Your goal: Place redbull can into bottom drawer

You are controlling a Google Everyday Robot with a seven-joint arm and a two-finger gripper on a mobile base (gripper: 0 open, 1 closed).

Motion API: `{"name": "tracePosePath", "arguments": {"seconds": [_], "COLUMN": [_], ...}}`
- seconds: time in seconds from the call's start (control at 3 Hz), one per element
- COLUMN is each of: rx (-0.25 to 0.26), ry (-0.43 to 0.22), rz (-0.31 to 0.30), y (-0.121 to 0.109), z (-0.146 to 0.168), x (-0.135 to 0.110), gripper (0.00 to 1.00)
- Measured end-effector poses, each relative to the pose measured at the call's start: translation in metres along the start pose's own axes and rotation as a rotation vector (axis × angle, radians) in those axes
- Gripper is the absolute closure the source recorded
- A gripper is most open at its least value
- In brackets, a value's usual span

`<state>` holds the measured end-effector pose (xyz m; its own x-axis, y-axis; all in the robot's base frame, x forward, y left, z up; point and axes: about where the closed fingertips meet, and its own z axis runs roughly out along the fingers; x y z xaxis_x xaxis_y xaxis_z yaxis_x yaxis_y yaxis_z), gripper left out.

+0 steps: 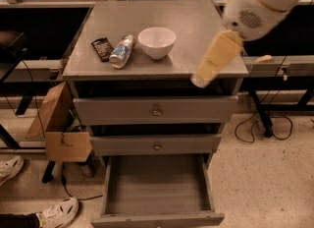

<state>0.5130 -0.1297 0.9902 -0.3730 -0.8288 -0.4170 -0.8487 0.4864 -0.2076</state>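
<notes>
redbull can (121, 51) lies on its side just left of white bowl (156, 42) | black packet (102, 48) left of can | gripper (202, 76) right of bowl, open or closed: cannot tell | bottom drawer (157, 187) pulled open, far below bowl

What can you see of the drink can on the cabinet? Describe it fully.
The can is small, slim, silver and blue, seemingly metal. It lies on its side on the grey cabinet top, near the left front edge as the picture shows it. A black packet lies close on its left, a white bowl on its right. Nothing holds it: the gripper hangs apart, at the top's right front edge.
</notes>
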Motion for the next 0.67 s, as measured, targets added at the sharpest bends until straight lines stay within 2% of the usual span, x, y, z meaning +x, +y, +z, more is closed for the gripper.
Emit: {"name": "tracePosePath", "arguments": {"seconds": [0.33,0.67], "rx": [-0.058,-0.060], "ry": [-0.130,-0.157], "rz": [0.117,0.207], "y": [0.020,0.021], "z": [0.023,0.022], "x": [-0.066,-0.077], "gripper": [0.00,0.00]}}
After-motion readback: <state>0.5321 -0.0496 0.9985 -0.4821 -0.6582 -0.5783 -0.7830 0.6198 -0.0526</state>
